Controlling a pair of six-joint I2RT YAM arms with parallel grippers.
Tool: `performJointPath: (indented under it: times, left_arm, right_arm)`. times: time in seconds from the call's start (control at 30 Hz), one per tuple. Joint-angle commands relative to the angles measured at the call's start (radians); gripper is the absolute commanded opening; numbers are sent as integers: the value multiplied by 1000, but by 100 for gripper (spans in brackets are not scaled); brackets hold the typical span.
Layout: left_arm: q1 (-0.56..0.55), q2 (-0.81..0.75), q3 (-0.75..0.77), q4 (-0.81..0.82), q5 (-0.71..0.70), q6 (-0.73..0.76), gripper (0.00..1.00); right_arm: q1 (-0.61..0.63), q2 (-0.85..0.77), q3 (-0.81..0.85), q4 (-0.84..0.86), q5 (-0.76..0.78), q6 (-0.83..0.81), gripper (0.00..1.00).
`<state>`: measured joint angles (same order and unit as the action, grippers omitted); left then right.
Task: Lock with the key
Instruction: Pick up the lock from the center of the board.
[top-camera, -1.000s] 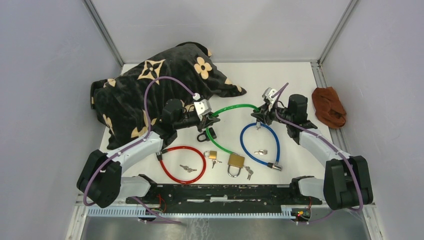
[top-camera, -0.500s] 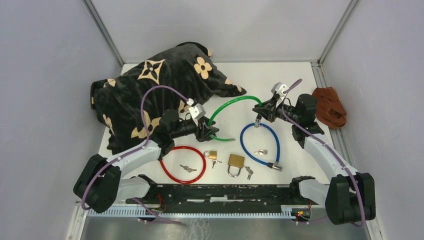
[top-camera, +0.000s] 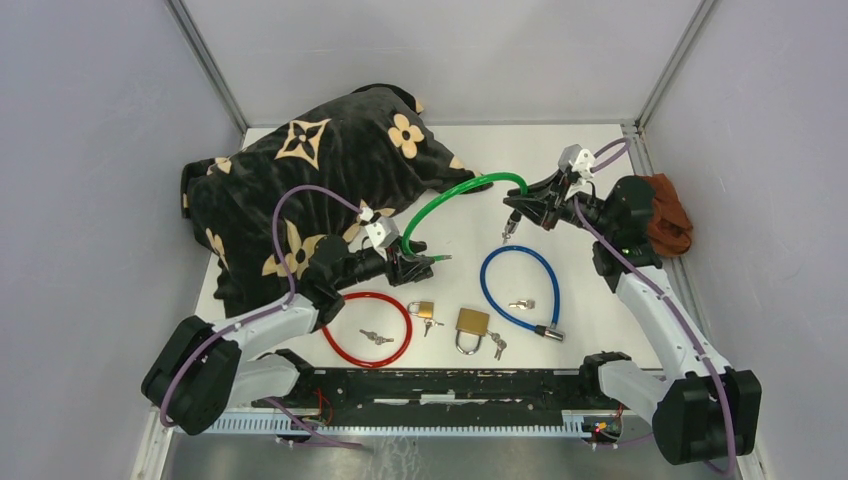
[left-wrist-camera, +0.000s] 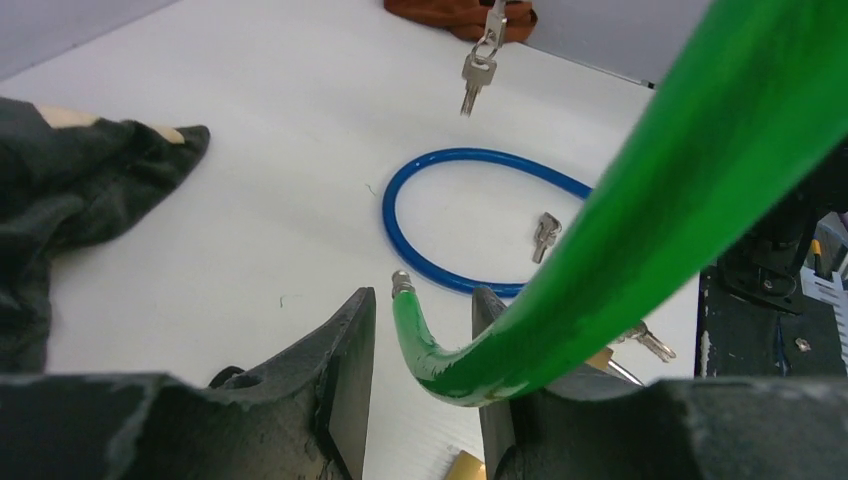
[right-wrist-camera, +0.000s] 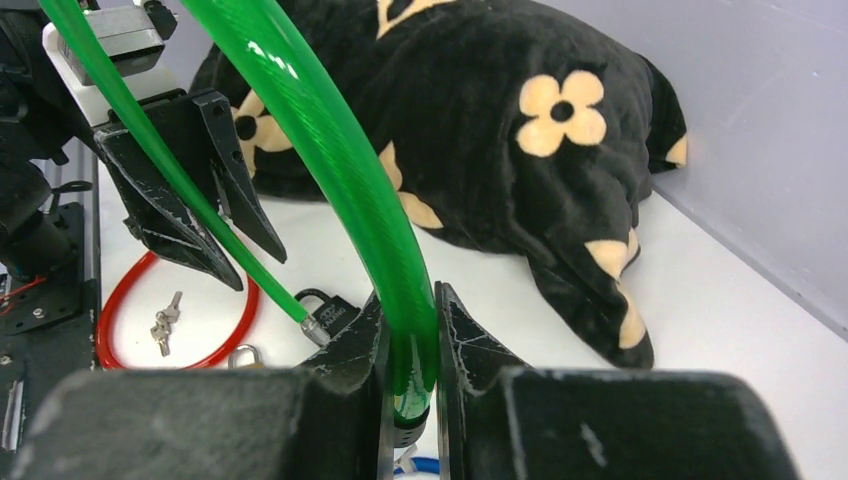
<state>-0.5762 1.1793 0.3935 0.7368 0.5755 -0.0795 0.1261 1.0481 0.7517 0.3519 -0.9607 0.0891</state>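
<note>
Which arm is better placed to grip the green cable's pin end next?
Left, likely: pin end lies inside the open left gripper; right gripper is clamped on the green cable's other end.

No text is readable anywhere; the black lock body (right-wrist-camera: 338, 314) maybe carries small print, but it is too blurred.

green cable (left-wrist-camera: 650, 200) ran off left wrist view's top, lock end was sticking out below right gripper (right-wrist-camera: 408, 310), brown cloth (left-wrist-camera: 440, 10) was cropped
</note>
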Motion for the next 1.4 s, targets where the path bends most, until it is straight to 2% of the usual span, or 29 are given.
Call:
performJointPath:
  times: [0.0,0.07,0.13,0.33,0.37,0.53,0.77,0.83,0.93,1.0,1.23,1.37]
  left_arm:
    - [-16,-44,-27,172,-34,-26,46]
    - [-29,-54,-40,215,-53,-42,47]
    - [-38,-67,-53,252,-91,-58,42]
    - [-40,-108,-68,302,-137,-105,3]
    - [-41,-113,-70,319,-138,-116,2]
    - [-42,-129,-44,403,-155,-177,2]
    - [-49,-136,64,477,-164,-298,2]
    - [-63,-132,92,515,-164,-291,2]
    - [-83,-135,117,566,-194,-232,2]
    - [-90,-137,119,584,-211,-188,2]
    - [-94,-127,118,559,-188,-167,2]
    - [-94,-146,120,484,-193,-91,2]
  right_arm:
    - [27,-8,82,66,-29,55,0]
    - [46,-3,89,68,-15,54,0]
    - [65,4,101,62,-3,52,0]
    - [105,19,138,37,24,36,0]
    - [112,21,142,30,31,32,0]
    - [153,27,134,43,75,50,0]
    - [230,56,71,346,137,273,0]
    - [255,67,66,400,148,308,0]
    - [277,54,66,327,272,299,0]
    - [293,30,39,343,324,289,0]
    - [315,21,35,322,346,270,0]
    - [316,10,52,268,339,217,0]
